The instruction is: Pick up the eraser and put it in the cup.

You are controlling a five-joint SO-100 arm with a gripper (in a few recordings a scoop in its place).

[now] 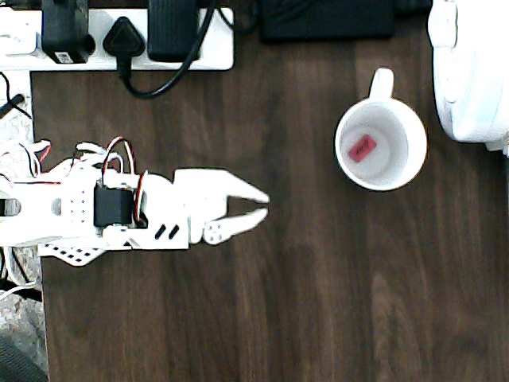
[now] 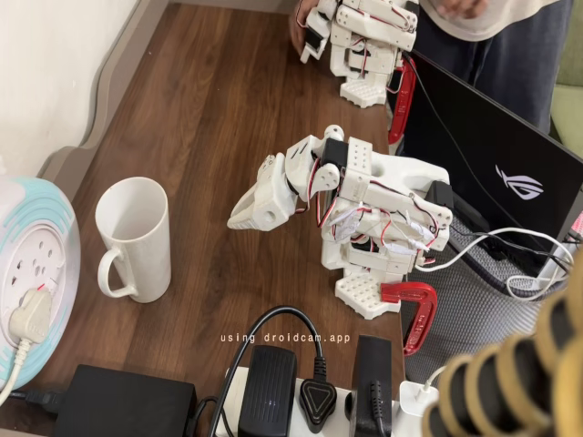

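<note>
- Nearest to me in the fixed view I see a white power strip (image 2: 310, 401) with black plugs, and a black adapter brick (image 2: 118, 405) beside it on the dark wood bench (image 2: 209, 118).
- At the left edge of that view sits a round white and pale-blue cable reel (image 2: 36, 273) with a plug in one socket.
- Just beyond it stands the cup (image 2: 135, 238), upright, its loop handle turned toward the adapter brick.
- From overhead I find the eraser (image 1: 362, 148) lying flat on the bottom of the cup (image 1: 381, 144), dark marks facing up.
- The white arm (image 2: 373, 214) is folded low over its base, which a red clamp (image 2: 414, 314) fastens to the bench edge.
- My gripper (image 1: 256, 204) holds nothing; its fingers are slightly parted, a narrow gap at the tips, pointing toward the cup and well apart from it.
- Behind the arm I see a dark laptop lid (image 2: 492, 155), and a person (image 2: 510, 41) stands at the far end.
</note>
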